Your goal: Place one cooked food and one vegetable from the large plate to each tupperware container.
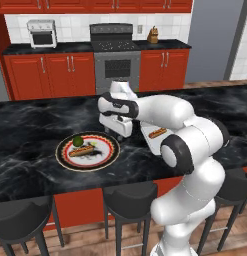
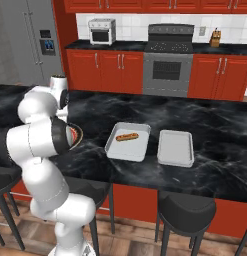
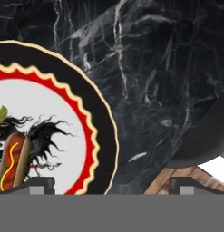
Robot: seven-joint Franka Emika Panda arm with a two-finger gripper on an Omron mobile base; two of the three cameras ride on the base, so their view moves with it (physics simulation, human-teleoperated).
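The hand (image 3: 109,186) hung over the black marbled counter (image 1: 30,125) with its two dark fingertips (image 3: 38,185) spread wide apart, nothing between them and nothing touched. Under it lay the right rim of the large plate (image 1: 107,157), round and glossy, with a white centre, a dark inky motif, a red ring and a dark rim edged in tan scallops. A hot dog (image 1: 82,149) with a yellow mustard line lay on the plate beside a green vegetable (image 1: 77,140). To the right sat two shallow light-grey tupperware containers with rounded corners: the near container (image 2: 115,150) held another hot dog (image 2: 127,136), the far container (image 2: 176,148) sat beside it.
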